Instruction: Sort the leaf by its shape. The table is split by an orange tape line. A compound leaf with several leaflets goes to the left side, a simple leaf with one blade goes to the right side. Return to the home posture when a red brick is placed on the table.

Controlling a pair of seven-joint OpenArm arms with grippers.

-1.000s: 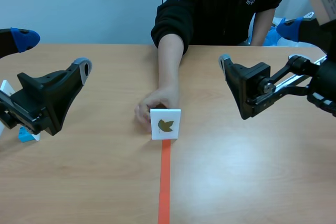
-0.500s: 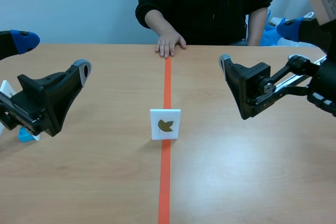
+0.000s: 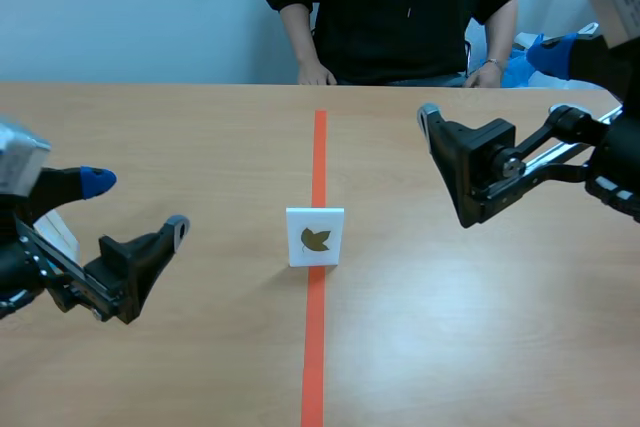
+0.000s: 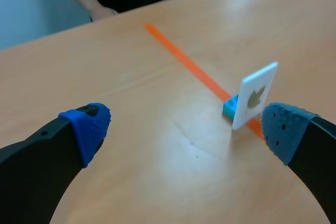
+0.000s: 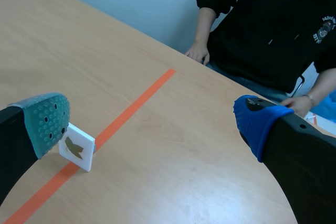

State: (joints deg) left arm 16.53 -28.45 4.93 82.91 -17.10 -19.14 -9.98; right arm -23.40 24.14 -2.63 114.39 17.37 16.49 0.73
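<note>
The leaf card (image 3: pixel 315 237) stands upright right on the orange tape line (image 3: pixel 318 147), about mid-table, clipped into a little teal base (image 4: pixel 229 107) that I only see from the left wrist view. The olive-brown leaf on it looks lobed to me, but it's too small to say for sure whether it's compound or simple, so picking the wrong side is my first worry.

The second worry is that the card is thin and top-heavy for that tiny base. If a finger comes in at an angle and clips the edge, I figure it tips flat on the table (image 3: pixel 480 327) and becomes a pain to pick up. Gripping the card face instead of the base could also let it twist out.

The left gripper (image 3: pixel 135 205) is low over the table on its own side of the line, fingers spread wide with nothing in them, and the card is ahead of its far finger. The right gripper (image 3: pixel 490 85) hangs higher up on the other side, also wide open and empty. If both go for the card at once, they could bump.

Compared to half a second ago, the left arm has dropped and swung in toward the card. The person's hand (image 3: pixel 315 74) has slid off the tape end to the table's far edge. The card and right arm haven't budged.
</note>
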